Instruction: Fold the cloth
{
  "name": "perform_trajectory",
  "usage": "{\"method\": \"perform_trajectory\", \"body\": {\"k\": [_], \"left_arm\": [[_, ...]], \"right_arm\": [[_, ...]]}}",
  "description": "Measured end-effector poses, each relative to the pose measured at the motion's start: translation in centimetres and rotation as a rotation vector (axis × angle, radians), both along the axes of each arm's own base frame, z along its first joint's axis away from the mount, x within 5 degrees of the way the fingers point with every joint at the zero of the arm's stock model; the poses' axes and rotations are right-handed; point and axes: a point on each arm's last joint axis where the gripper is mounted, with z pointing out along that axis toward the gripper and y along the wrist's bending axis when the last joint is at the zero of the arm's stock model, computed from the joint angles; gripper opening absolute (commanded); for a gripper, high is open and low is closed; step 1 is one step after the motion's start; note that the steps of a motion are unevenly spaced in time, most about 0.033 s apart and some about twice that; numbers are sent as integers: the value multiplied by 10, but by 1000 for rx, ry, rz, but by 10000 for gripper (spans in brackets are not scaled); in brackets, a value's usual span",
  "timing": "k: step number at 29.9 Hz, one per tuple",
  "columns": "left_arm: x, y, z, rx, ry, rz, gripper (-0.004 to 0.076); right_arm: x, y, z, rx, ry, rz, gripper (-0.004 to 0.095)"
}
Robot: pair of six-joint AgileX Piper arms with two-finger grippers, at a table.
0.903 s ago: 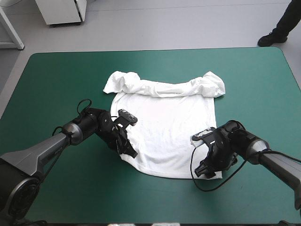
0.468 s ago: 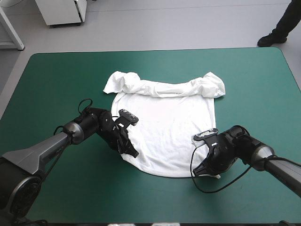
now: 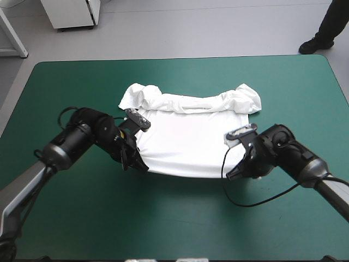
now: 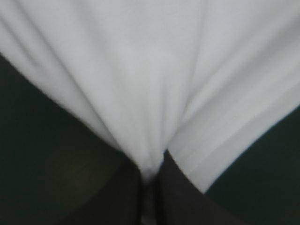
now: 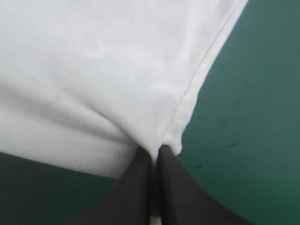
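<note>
No writing, label, brand, number or sign can be read in any of the three views

The table's teal-green cover (image 3: 180,229) lies smooth, its far corners rounded.
</note>
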Motion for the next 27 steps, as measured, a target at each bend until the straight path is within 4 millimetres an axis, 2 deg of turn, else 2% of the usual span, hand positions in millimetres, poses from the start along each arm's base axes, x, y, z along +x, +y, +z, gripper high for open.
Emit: {"method": "perform_trajectory", "body": {"k": [5, 6, 10, 12, 17, 22, 27], "left_arm": [[-20, 15, 75, -38, -186, 5, 6], [-25, 19, 96, -59, -248, 8, 6], [-42, 30, 156, -130, -439, 18, 6], [-52, 35, 188, -176, -547, 19, 6], [-77, 49, 247, -260, -762, 1, 6], [-108, 64, 291, -339, -944, -13, 6], [-150, 77, 331, -502, -1114, -59, 6]], "right_arm": [[0, -7, 85, 51, -211, -19, -13], [-2, -9, 102, 65, -254, -25, -13], [-12, -18, 168, 136, -444, -46, -13], [-21, -25, 203, 180, -558, -58, -13], [-49, -45, 277, 279, -819, -71, -13], [-87, -66, 328, 378, -1028, -65, -13], [-121, -80, 359, 496, -1172, -29, -13]]}}
